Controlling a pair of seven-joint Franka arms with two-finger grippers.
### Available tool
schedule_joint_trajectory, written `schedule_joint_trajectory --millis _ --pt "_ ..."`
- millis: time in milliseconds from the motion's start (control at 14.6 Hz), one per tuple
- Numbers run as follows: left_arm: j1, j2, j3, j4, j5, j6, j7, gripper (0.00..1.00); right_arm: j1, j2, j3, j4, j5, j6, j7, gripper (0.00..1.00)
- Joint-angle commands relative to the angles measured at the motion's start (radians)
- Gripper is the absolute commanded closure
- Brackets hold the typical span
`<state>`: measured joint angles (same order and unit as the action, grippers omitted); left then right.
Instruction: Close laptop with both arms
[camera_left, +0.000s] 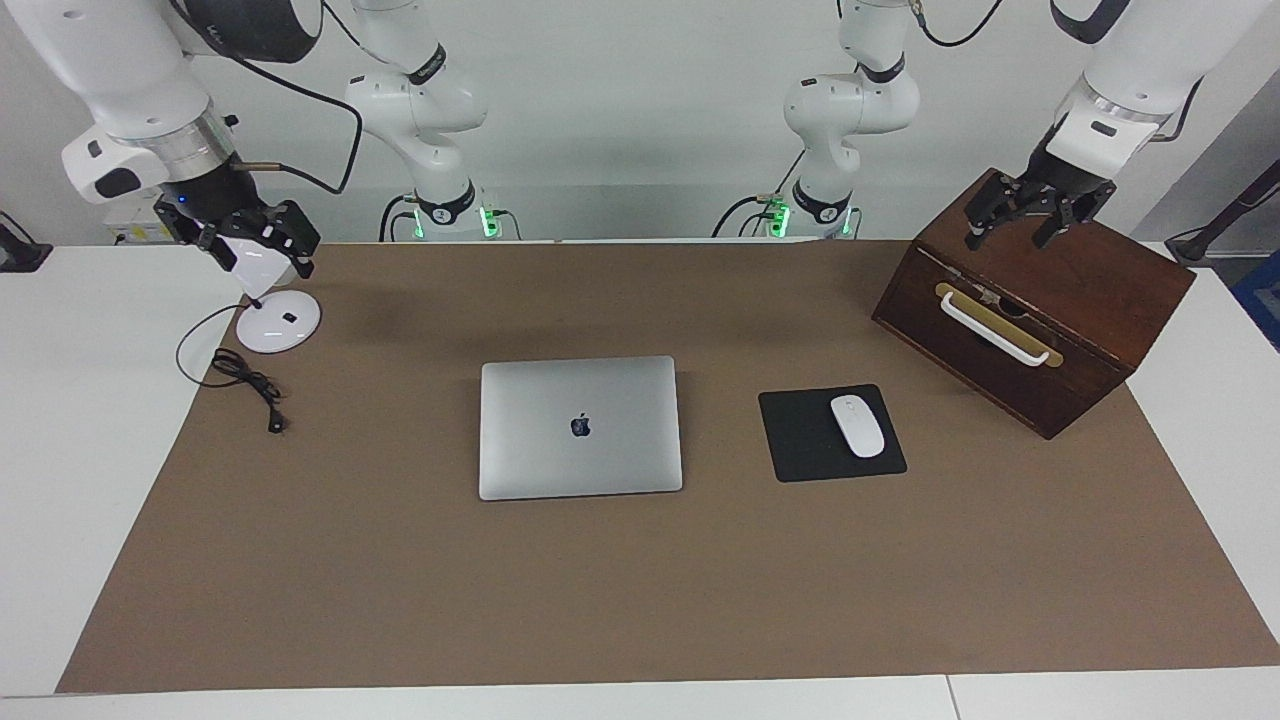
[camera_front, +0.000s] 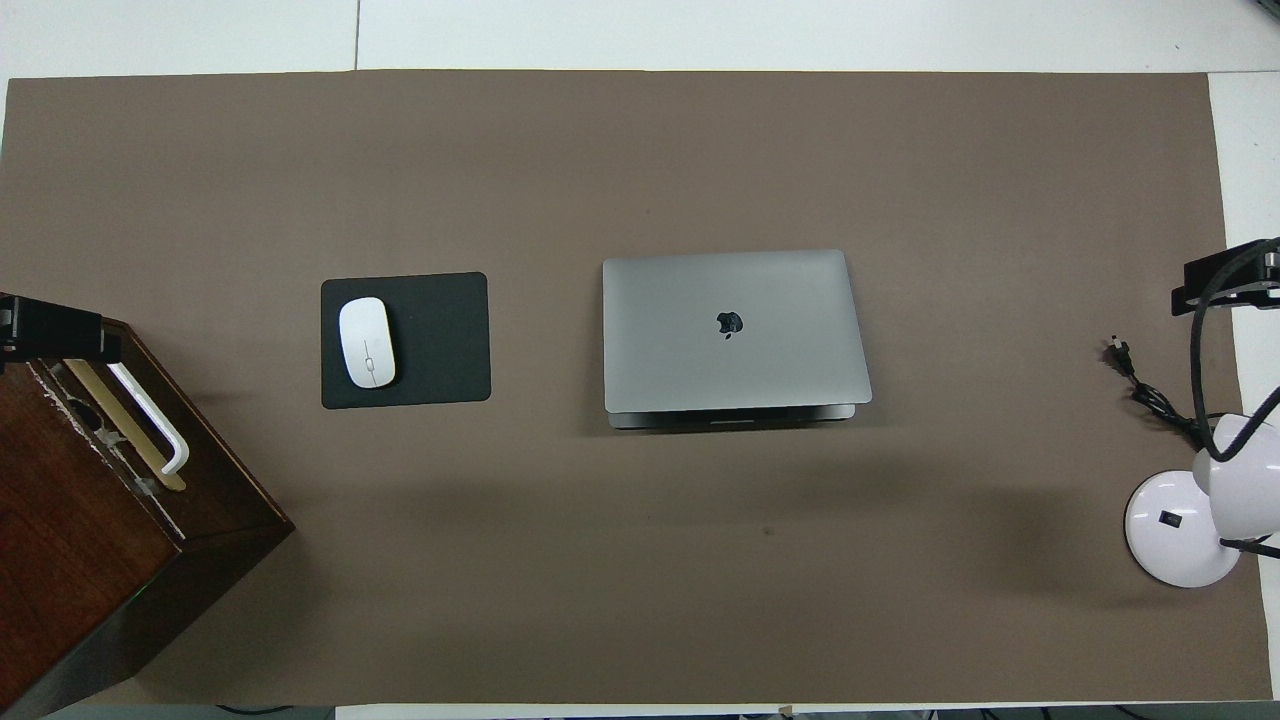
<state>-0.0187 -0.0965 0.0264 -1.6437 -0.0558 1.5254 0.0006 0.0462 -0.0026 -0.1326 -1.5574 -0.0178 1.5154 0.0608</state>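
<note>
Laptop (camera_left: 580, 425): lay flat at the middle of the tabletop (camera_left: 100, 450), on the brown mat (camera_left: 400, 580), beside the black mouse pad (camera_left: 805, 440) and white mouse (camera_left: 858, 426) toward the left arm's end. Showed its lid down with the logo up. Showed also, from overhead, a thin strip of base under the lid's edge nearer the robots. Could not tell whether fully shut or resting a hair ajar.

Left gripper (camera_left: 1035, 215): hung over the wooden box (camera_left: 1060, 320) at the left arm's end of the tabletop, well apart from the laptop. Jaws spread wide, gripping nothing.

Right gripper (camera_left: 258, 252): hung over the white desk lamp (camera_left: 278, 322) at the right arm's end, likewise well apart from the laptop. Jaws wide too, and closed on nothing as far as could be seen.

Step in hand, as judged: closing done or all but done, with neither arm at work on the lid.

Next move, as judged: if the lid proved ajar, would call for bringing both grippers over it and pressing down gently and evenly, without shoving the laptop across the mat. Otherwise would call for nothing beyond keeping clear of lamp and box.
</note>
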Motion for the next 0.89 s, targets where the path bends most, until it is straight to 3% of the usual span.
schedule_joint_trajectory --millis 0,822 --pt "0.011 0.001 -0.01 0.005 0.019 0.025 -0.002 0.0 -0.002 -0.027 -0.005 -0.033 0.004 0.014 -0.024 0.0" --pt "0.011 0.001 -0.008 -0.002 0.019 0.059 -0.002 0.0 -0.009 -0.027 -0.005 -0.033 0.004 0.014 -0.024 0.0"
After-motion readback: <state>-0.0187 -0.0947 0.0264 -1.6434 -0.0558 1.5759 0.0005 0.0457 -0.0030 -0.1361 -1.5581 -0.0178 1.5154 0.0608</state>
